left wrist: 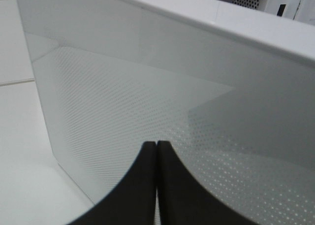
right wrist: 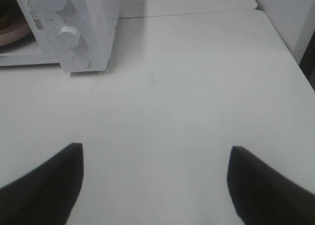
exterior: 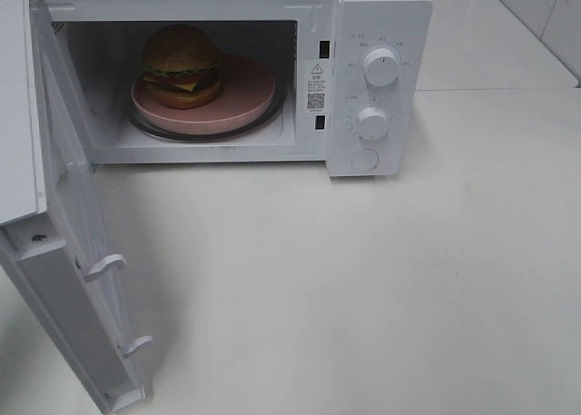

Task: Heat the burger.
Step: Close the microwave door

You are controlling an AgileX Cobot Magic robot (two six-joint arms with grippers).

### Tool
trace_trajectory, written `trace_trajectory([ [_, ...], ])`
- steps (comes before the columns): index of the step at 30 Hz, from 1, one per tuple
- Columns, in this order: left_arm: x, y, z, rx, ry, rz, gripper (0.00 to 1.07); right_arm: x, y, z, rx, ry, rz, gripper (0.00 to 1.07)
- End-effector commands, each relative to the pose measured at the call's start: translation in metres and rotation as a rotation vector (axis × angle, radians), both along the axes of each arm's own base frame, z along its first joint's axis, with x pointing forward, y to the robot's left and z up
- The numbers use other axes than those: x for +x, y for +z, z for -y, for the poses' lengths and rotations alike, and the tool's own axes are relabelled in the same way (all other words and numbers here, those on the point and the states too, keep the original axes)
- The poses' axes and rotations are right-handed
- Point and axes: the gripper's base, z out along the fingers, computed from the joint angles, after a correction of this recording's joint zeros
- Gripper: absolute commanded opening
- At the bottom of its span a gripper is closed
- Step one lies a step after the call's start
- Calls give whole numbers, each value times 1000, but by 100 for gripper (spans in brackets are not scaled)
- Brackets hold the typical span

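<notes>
Our microwave door (exterior: pixel 65 224) gapes, burger (exterior: pixel 182 63) inside on a plate (exterior: pixel 238 102). Our left hand (left wrist: pixel 156 148) is closed, right hand (right wrist: pixel 155 147) wide, both empty.

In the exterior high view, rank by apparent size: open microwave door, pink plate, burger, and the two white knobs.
1. open white microwave door, also nearest the camera
2. round pink plate
3. golden-bun burger
4. upper round white knob and lower round white knob: look alike, so not ranked

A white table (exterior: pixel 408 279) carries a white microwave (exterior: pixel 392 20) at its far left, the door (exterior: pixel 68 288) swung open toward the near left edge.
</notes>
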Motion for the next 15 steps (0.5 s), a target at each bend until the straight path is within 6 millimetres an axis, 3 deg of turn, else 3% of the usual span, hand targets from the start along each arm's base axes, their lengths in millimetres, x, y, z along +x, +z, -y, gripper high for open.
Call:
trace_trajectory([
  [1,5,1,2,-8,-18,11,0,-3,0,0,3,-5,35,76],
  [15,12,1,4,-13,-15,13,0,-3,0,0,3,-5,35,76],
])
